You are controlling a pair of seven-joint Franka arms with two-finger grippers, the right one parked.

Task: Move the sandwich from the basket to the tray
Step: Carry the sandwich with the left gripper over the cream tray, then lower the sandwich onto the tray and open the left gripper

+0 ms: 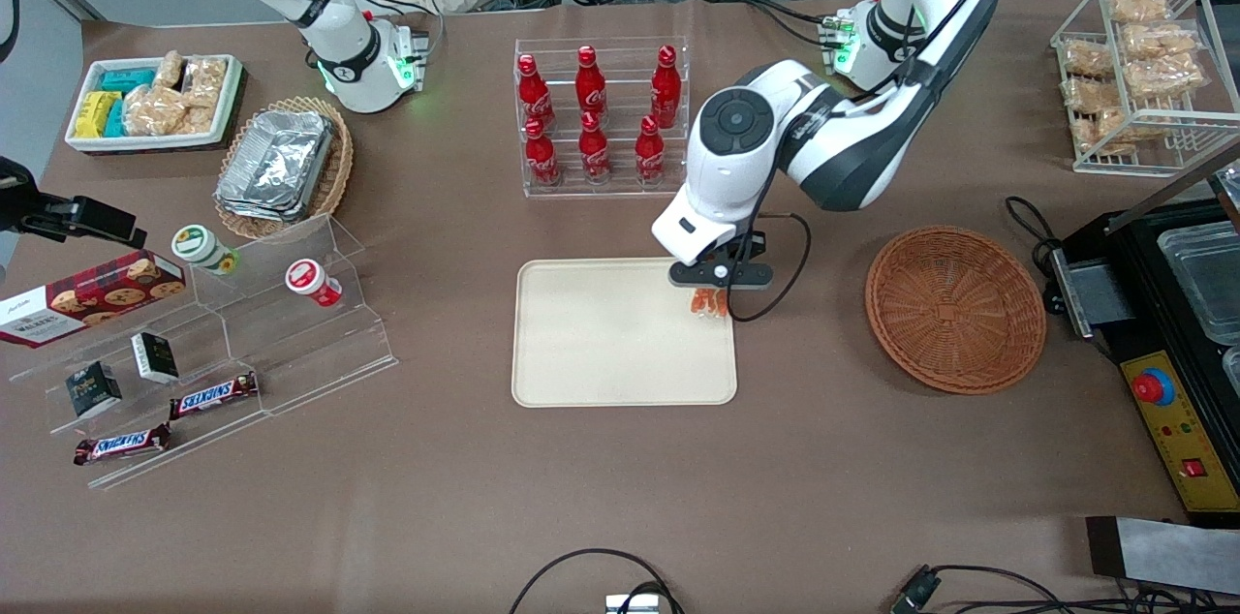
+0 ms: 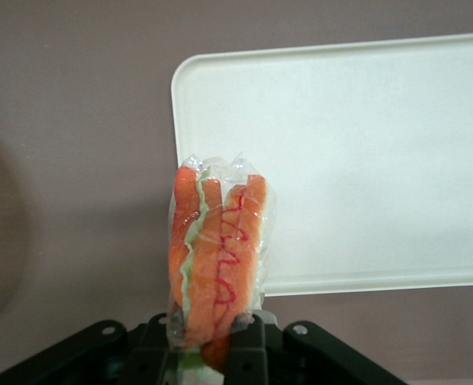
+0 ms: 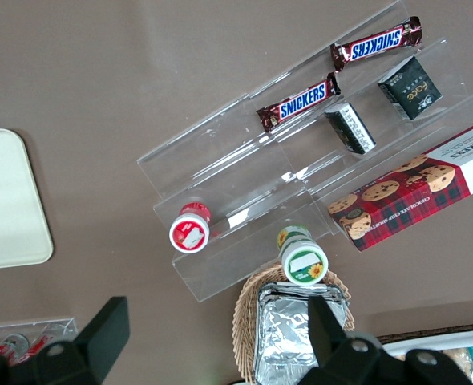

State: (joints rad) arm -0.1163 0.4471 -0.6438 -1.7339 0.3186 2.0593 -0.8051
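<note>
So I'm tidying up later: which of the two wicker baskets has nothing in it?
The round dark-brown basket toward the working arm's end; the lighter oval basket holds foil containers. The gripper holds the sandwich over the tray edge.

The left arm reaches in low from the working arm's end of the table, elbow bent, wrist pointing downward. Its gripper (image 1: 711, 290) hangs above the table, fingers (image 2: 248, 349) clamped on the wrapped sandwich (image 2: 217, 255).
</note>
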